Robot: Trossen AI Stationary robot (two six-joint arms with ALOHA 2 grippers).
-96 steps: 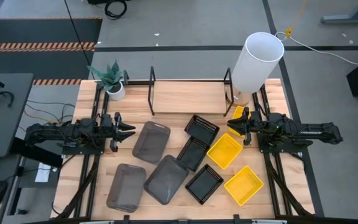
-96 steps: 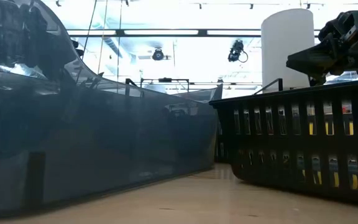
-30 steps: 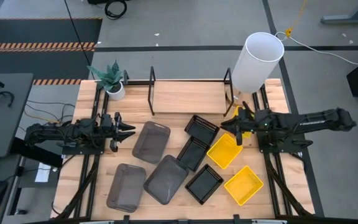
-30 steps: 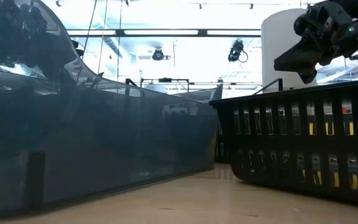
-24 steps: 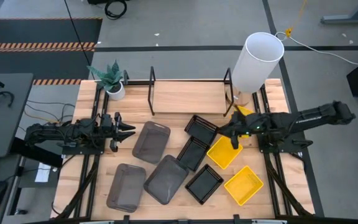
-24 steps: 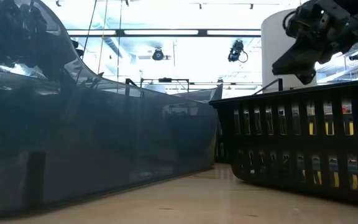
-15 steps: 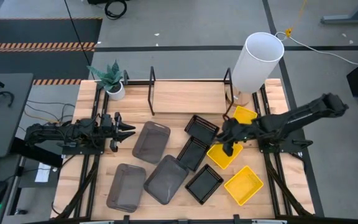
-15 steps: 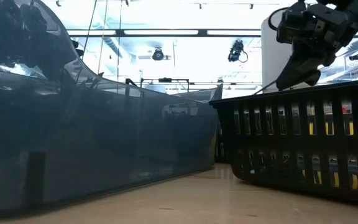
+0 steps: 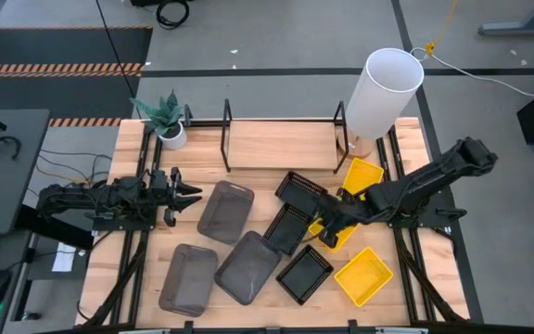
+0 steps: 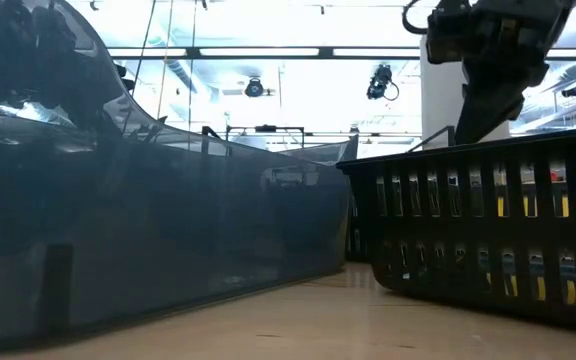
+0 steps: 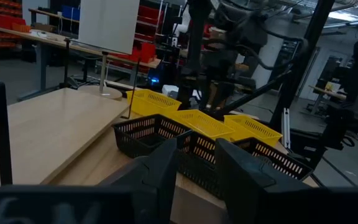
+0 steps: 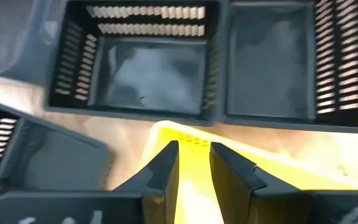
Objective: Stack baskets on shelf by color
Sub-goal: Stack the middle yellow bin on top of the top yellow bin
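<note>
In the high view, three smoky-grey baskets (image 9: pixel 225 211) lie left of centre, three black perforated ones (image 9: pixel 288 227) in the middle, and three yellow ones on the right. One yellow basket (image 9: pixel 362 174) sits by the shelf's right end. The light-wood shelf (image 9: pixel 281 144) stands at the far edge. My right gripper (image 9: pixel 325 230) points down, open, over the left edge of the middle yellow basket (image 9: pixel 341 232). In the right wrist view its fingers (image 12: pixel 166 167) stand just above the yellow rim (image 12: pixel 185 134); I see no touch. My left gripper (image 9: pixel 196 197) waits open beside a grey basket.
A tall white cylinder (image 9: pixel 383 93) stands at the shelf's right end and a small potted plant (image 9: pixel 167 121) at its left end. Black uprights (image 9: pixel 227 134) frame the shelf. In the low view a grey basket (image 10: pixel 118 200) and a black basket (image 10: pixel 488 220) fill the foreground.
My right gripper has swung from beside the cylinder toward the table's left and near edge and tipped downward, ending over the middle yellow basket. This has uncovered the yellow basket by the shelf's right end. The baskets have not moved.
</note>
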